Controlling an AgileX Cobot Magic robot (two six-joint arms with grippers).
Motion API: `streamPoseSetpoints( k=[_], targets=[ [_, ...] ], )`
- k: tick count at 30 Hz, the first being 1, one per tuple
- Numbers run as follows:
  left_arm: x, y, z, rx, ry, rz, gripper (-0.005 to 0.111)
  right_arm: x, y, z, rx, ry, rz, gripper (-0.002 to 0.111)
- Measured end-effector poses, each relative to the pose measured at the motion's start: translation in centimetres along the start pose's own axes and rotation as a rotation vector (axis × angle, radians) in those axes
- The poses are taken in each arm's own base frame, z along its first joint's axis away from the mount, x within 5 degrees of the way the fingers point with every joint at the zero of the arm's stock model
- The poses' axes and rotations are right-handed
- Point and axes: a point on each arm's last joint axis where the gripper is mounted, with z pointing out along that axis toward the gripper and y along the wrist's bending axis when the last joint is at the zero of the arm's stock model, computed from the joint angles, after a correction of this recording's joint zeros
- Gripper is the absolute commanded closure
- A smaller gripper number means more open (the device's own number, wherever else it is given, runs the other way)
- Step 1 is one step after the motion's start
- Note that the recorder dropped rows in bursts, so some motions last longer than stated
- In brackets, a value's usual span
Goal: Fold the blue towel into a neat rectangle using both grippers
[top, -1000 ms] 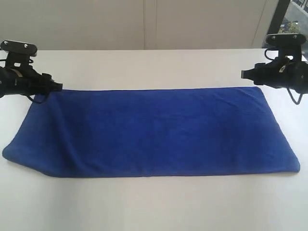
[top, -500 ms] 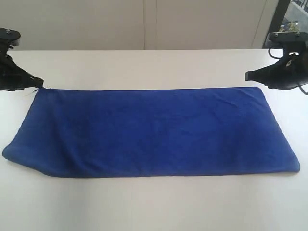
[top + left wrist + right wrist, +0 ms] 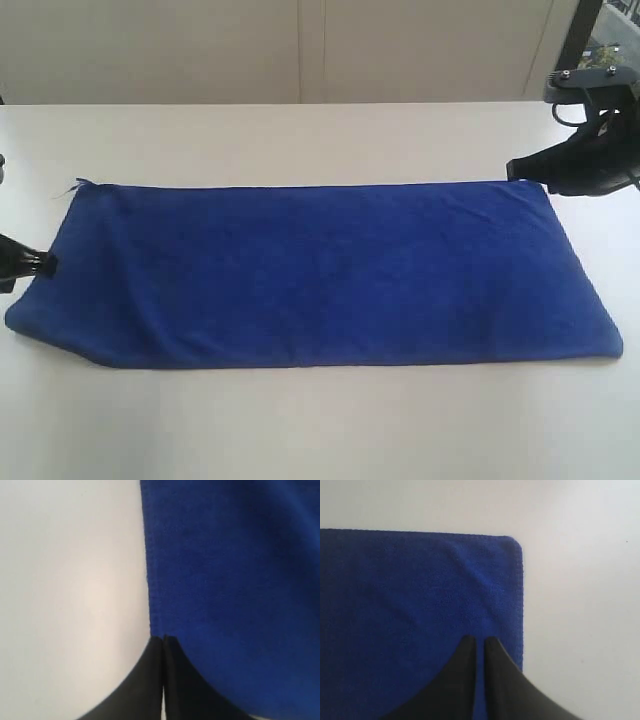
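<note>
1. Looking at a plain white surface (image 3: 320, 430) here, with a beige panelled wall (image 3: 200, 50) behind it and a sliver of window (image 3: 600, 40) at the wall's right end.
2. A long, deep royal-blue soft fabric towel (image 3: 320, 270) lies spread flat on the surface, running side to side, with a soft ridge near its left end.
3. The black left fingers (image 3: 145, 685) sit right at the hem of the towel's left short edge, tips a little above it. The black right fingers (image 3: 457, 685) are over the towel's far right corner, just inside the hem.
4. Left fingers are pressed fully together; can't tell if any cloth is pinched. Right fingers are nearly together, with just a thin slit between them, and I can't tell if they've got cloth either.
</note>
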Motion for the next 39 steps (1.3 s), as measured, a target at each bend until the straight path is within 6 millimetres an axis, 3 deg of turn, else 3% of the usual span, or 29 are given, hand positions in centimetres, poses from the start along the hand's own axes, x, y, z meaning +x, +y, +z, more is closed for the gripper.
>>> streamPoseSetpoints(
  k=[3,10,16,24,39],
  targets=[
    [0.3,1.2,1.7,-0.017,0.033,-0.046,0.107,0.0,0.1,0.0,-0.002,-0.002,-0.005,0.101],
    [0.9,1.3,4.5,-0.015,0.088,-0.050,0.107,-0.1,0.1,0.0,-0.002,-0.010,-0.007,0.101],
    [0.9,1.3,4.7,-0.014,0.085,-0.040,0.107,-0.2,0.1,0.0,-0.001,-0.022,-0.007,0.101],
    [1.1,1.3,3.2,-0.013,0.117,-0.026,0.107,-0.2,0.1,0.0,-0.001,-0.026,-0.009,0.101],
    [1.2,0.7,4.2,-0.002,0.134,-0.004,0.107,-0.3,0.1,0.0,0.000,-0.032,-0.009,0.101]
  ],
)
